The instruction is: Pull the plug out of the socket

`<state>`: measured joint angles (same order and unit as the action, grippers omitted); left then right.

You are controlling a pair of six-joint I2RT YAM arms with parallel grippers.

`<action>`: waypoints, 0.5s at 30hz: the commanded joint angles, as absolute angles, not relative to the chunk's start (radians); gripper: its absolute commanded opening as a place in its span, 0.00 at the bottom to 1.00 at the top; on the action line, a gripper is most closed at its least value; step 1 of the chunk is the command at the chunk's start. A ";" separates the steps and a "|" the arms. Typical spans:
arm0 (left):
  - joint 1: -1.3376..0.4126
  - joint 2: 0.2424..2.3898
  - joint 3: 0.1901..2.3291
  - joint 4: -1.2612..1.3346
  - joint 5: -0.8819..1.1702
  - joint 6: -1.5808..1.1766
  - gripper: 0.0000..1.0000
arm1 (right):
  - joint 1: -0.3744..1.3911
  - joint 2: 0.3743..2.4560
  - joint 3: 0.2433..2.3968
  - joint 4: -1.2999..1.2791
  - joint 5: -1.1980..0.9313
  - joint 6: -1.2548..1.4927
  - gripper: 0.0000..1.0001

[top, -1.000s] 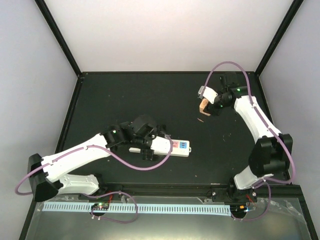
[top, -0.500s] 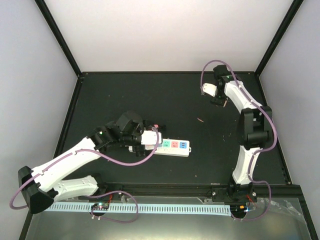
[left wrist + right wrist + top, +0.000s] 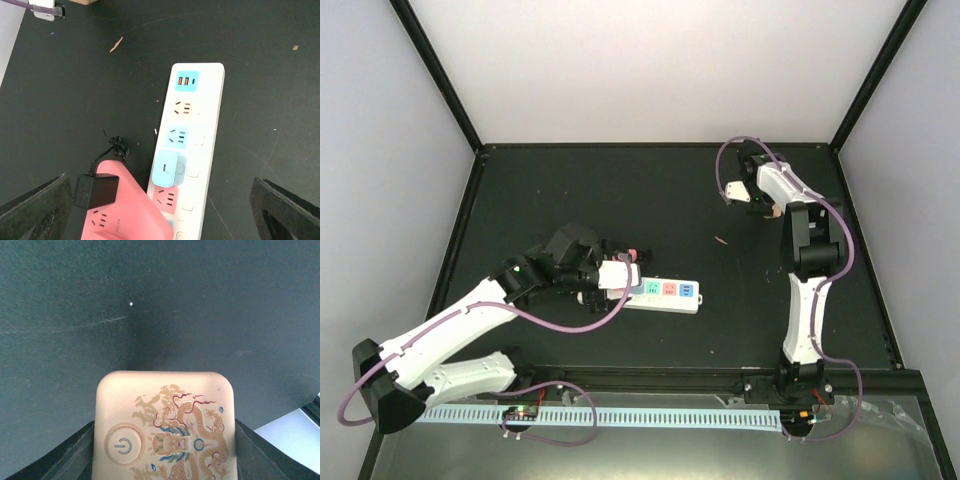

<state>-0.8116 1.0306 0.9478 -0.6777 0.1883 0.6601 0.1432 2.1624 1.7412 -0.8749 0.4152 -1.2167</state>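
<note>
Left tool (image 3: 160,205) is spread wide with nothing in it, hovering over the near end of the socket (image 3: 209,117). The socket lies flat on the counter (image 3: 620,190), left of centre. A light-blue plug (image 3: 167,168) is seated in the strip's outlet row, between a teal outlet and a pink one. It sits roughly centred between my fingers (image 3: 35,210); I read that as lining up to straddle it for the grab.

A pink block (image 3: 127,215) lies right against the strip's side, with a black connector (image 3: 97,189) and a thin cord on it. It crowds the plug on that side, so closing could catch it.

Right tool (image 3: 165,455) is clamped on a beige device (image 3: 165,415) with a dragon print, at the far right of the counter and well apart from the socket. Probably parked out of the way.

Plug not pulled yet. Next: descend, pinch the plug, lift straight. Nothing pins the strip down, so it may lift with the plug.
</note>
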 commanded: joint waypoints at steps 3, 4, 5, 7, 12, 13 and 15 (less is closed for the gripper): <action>-0.798 0.989 0.918 -0.643 0.220 0.650 0.99 | 0.139 2.221 1.799 -0.893 0.511 -1.265 0.63; -0.796 0.989 0.917 -0.644 0.222 0.650 0.99 | 0.141 2.227 1.801 -0.894 0.514 -1.266 0.66; -0.796 0.989 0.916 -0.643 0.222 0.650 0.99 | 0.142 2.234 1.802 -0.894 0.514 -1.265 0.70; -0.795 0.988 0.911 -0.635 0.221 0.649 0.99 | 0.144 2.242 1.807 -0.898 0.506 -1.258 0.78; -0.787 0.984 0.895 -0.619 0.209 0.649 0.99 | 0.151 2.235 1.830 -0.907 0.455 -1.232 0.87; -0.786 0.983 0.895 -0.619 0.211 0.647 0.99 | 0.151 2.229 1.833 -0.910 0.447 -1.229 0.88; -0.780 0.983 0.896 -0.619 0.218 0.642 0.99 | 0.156 2.218 1.836 -0.912 0.433 -1.226 0.89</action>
